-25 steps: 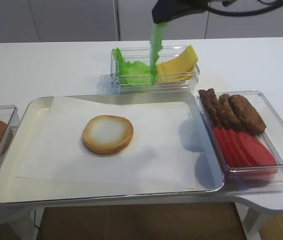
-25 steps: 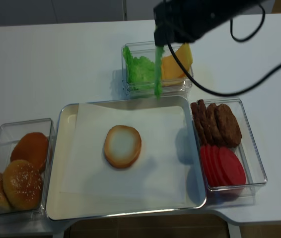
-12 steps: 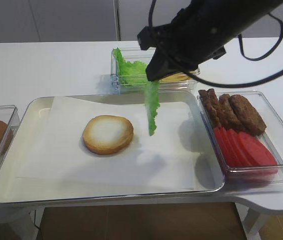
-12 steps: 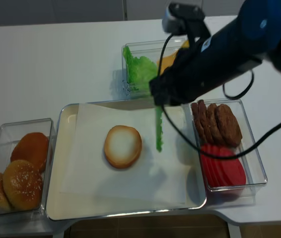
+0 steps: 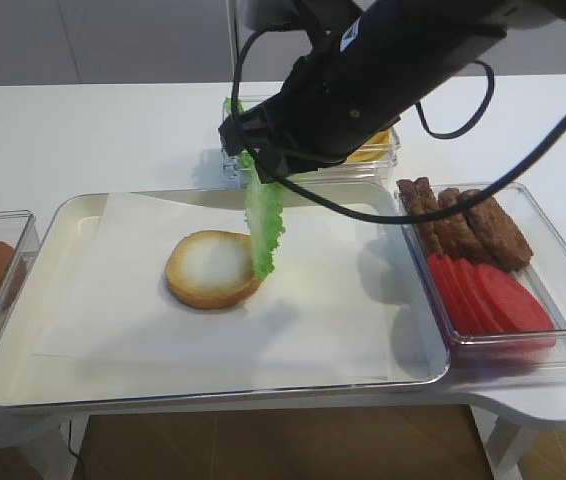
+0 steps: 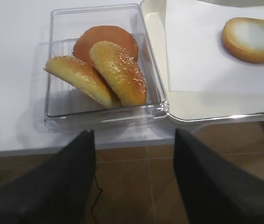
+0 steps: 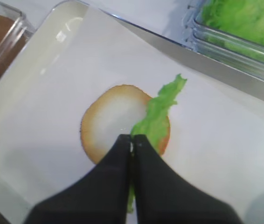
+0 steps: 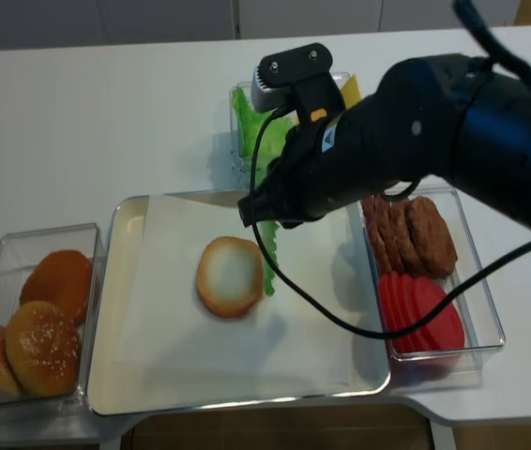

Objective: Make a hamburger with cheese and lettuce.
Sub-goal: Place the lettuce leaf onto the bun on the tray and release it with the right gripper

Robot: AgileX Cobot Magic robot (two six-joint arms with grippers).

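A round bun half [image 5: 213, 268] [image 8: 231, 276] with a pale cut face lies on white paper in the metal tray [image 5: 58, 225]. My right gripper [image 7: 132, 140] [image 5: 256, 170] hangs above the bun's right edge, shut on the top of a frilly green lettuce leaf [image 5: 265, 228] [image 7: 160, 116] [image 8: 269, 261]. The leaf dangles with its tip at the bun's right rim. More lettuce [image 7: 244, 18] [image 8: 251, 127] fills the clear box behind the tray. The cheese [image 5: 378, 150] beside it is mostly hidden by the arm. My left gripper [image 6: 133, 132] stands open off the table's front edge, holding nothing.
A clear box of sesame bun tops [image 6: 104, 65] [image 8: 31, 323] sits left of the tray. A clear box at the right holds brown patties [image 5: 468, 225] and red tomato slices [image 5: 488, 295]. The right arm's cable [image 8: 322, 314] loops over the tray.
My right gripper has carried the lettuce leaf from above the back box forward and left, down to the bun's right edge. The left gripper's earlier position is not shown.
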